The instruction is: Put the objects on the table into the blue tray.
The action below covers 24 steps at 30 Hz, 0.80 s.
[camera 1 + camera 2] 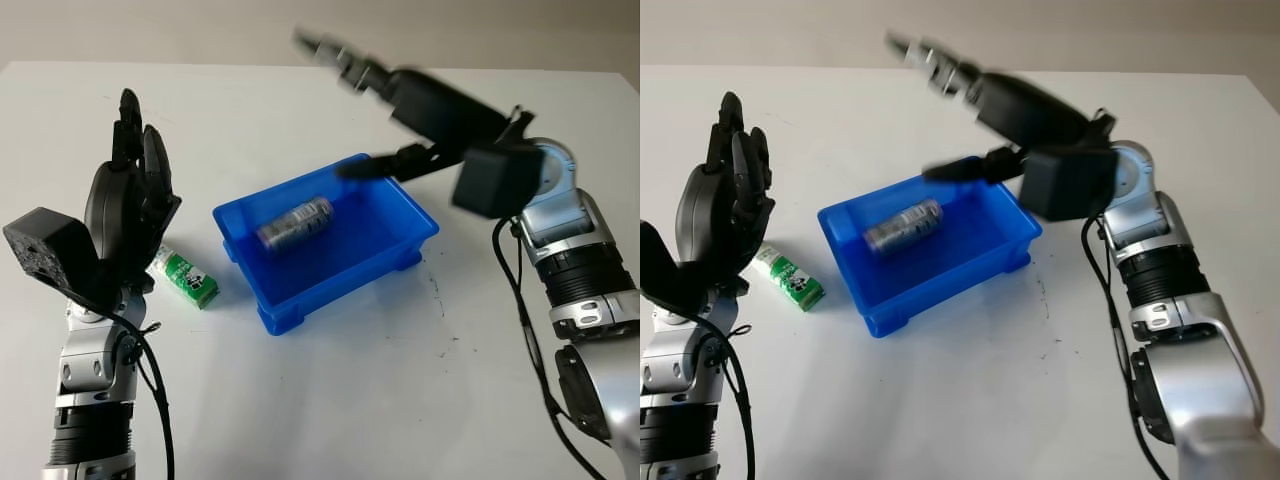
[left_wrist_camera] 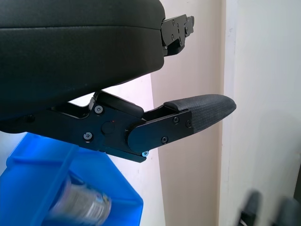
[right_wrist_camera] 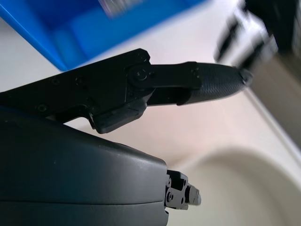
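At the centre of the white worktop [image 1: 330, 390] stood the blue tray [image 1: 300, 295], set at an angle. A silver can [image 1: 294, 224] lay on its side inside the tray, toward the 10 o'clock part of the floor. A green-and-white carton [image 1: 186, 276] lay flat on the worktop at 9 o'clock from the tray, just beside its wall and apart from it.

The left hand [image 1: 132, 205] was raised at 9 o'clock of the scene, above and partly in front of the carton, open and holding nothing; its fingers [image 2: 202, 110] pointed away from the robot. No contact with the carton was observed.

The right hand [image 1: 400, 100] was held in the air at 1 o'clock from the tray, over its far corner, blurred. It was open and empty, with one of its fingers [image 3: 211, 82] extended above the tray's rim. The right arm ran back to 4 o'clock.
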{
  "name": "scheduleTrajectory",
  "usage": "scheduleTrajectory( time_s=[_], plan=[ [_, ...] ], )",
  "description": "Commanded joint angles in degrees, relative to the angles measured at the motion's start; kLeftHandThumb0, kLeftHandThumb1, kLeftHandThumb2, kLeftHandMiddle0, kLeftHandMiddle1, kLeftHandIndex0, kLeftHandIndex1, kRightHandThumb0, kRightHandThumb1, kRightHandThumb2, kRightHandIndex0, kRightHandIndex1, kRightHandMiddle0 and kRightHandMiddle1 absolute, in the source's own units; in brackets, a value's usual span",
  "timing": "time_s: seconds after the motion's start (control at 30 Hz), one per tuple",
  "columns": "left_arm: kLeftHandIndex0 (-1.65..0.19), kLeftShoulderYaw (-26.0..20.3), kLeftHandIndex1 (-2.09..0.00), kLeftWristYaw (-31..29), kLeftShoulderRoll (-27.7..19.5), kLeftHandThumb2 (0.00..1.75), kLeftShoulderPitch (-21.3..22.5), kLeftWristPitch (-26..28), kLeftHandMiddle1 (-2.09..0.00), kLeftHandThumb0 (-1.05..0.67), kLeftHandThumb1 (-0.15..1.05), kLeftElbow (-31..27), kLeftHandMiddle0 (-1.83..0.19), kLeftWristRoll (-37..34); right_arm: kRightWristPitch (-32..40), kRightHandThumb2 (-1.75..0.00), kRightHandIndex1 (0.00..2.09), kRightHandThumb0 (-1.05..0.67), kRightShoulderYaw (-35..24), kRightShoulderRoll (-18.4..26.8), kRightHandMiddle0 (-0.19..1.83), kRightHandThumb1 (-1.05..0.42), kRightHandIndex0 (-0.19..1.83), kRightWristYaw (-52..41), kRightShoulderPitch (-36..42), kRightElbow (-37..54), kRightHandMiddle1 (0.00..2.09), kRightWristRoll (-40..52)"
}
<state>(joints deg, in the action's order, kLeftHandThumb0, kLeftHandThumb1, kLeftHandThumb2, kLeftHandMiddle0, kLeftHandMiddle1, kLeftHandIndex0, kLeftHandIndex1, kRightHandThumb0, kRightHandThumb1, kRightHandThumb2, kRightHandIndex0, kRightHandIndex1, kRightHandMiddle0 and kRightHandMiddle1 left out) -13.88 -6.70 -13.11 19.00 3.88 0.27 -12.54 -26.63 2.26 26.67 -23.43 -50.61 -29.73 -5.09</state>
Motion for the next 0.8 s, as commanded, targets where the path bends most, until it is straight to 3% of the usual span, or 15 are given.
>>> scheduleTrajectory(
  time_s=[0.0,0.2,0.37,0.53,0.77],
  plan=[
    [0.19,-0.08,0.00,-0.02,0.13,0.69,-0.13,-0.64,0.00,-0.75,1.05,-0.01,0.19,0.07,2.95,-0.65,0.00,-0.89,-3.61,-0.95,-0.19,-1.05,-0.19,2.98,4.19,2.77,0.00,2.63],
    [0.19,-0.54,0.00,-0.33,-0.25,0.68,-0.49,-0.41,0.00,-0.75,1.05,0.04,0.19,-0.17,16.55,-0.71,0.00,-0.84,-11.95,-4.28,-0.19,-1.05,-0.19,7.45,16.58,10.15,0.00,13.21],
    [0.19,-0.88,0.00,-1.18,-0.92,0.66,-0.04,0.28,0.00,-0.75,1.05,0.25,0.19,-0.62,20.49,-0.67,0.00,-0.81,-14.26,-7.55,-0.19,-1.05,-0.19,11.52,26.05,14.47,0.00,15.19],
    [0.19,-1.02,0.00,-2.29,-1.55,0.68,0.54,0.04,0.00,-0.76,1.05,1.05,0.19,-0.46,23.56,-0.67,0.00,-0.80,-14.06,-9.78,-0.19,-1.05,-0.19,12.71,30.62,18.56,0.00,15.98],
    [0.19,-1.14,0.00,-2.16,-1.66,0.66,0.60,0.53,0.00,-0.76,1.05,0.49,0.19,-0.71,25.41,-0.70,0.00,-0.79,-13.76,-11.10,-0.19,-1.05,-0.19,14.06,31.23,20.49,0.00,15.47]
  ],
)
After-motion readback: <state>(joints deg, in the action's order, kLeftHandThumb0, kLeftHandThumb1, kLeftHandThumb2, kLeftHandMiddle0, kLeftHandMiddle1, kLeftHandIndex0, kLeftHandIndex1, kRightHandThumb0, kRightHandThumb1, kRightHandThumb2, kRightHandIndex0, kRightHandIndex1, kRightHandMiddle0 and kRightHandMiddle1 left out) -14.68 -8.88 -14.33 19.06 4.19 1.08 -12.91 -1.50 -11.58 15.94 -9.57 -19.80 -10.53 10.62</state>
